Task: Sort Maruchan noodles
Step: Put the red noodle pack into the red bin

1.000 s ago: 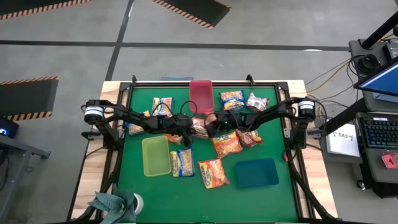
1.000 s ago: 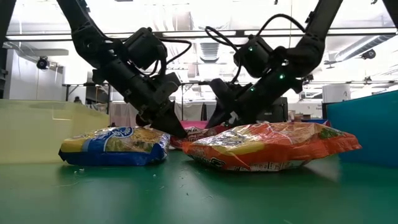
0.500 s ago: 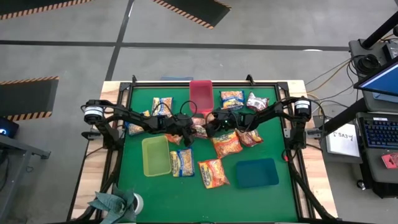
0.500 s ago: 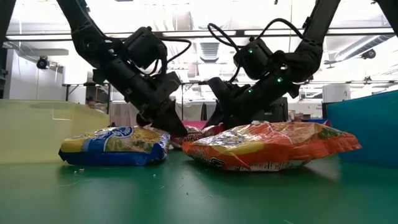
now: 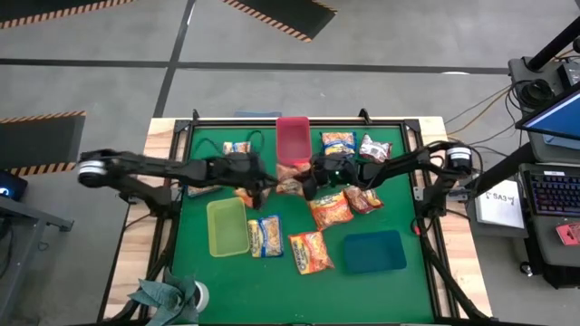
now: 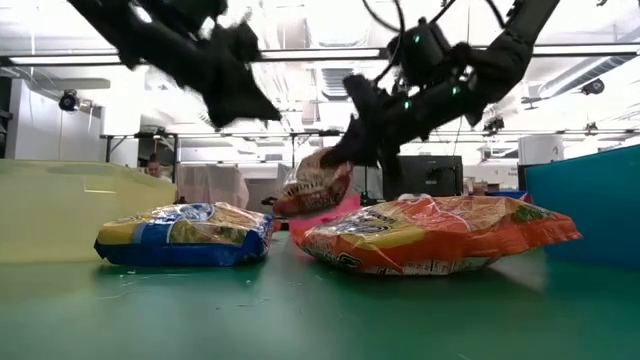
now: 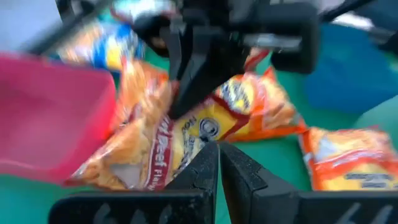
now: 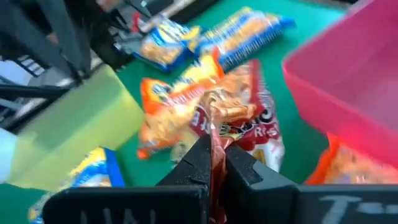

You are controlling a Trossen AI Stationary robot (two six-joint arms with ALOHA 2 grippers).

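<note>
The right gripper point(image 8: 214, 149) had its fingers clenched on a red noodle packet point(image 6: 315, 188), lifted off the bench beside the red tray point(image 5: 293, 139). The left gripper point(image 7: 217, 163), fingers clenched empty, hovered nearby. Next, the packet likely needed carrying over that tray and releasing.

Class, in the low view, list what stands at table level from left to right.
Yellow-green tray → blue-and-yellow noodle packet → red packet held up by the right gripper → orange packet → blue tray.

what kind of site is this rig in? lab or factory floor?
Likely a robotics lab or workshop in an industrial hall. Hazard-striped floor mats lie on the grey concrete, a laptop and keyboard sit on a cart beside the green-topped table, and ceiling strip lights run over more workstations behind.
</note>
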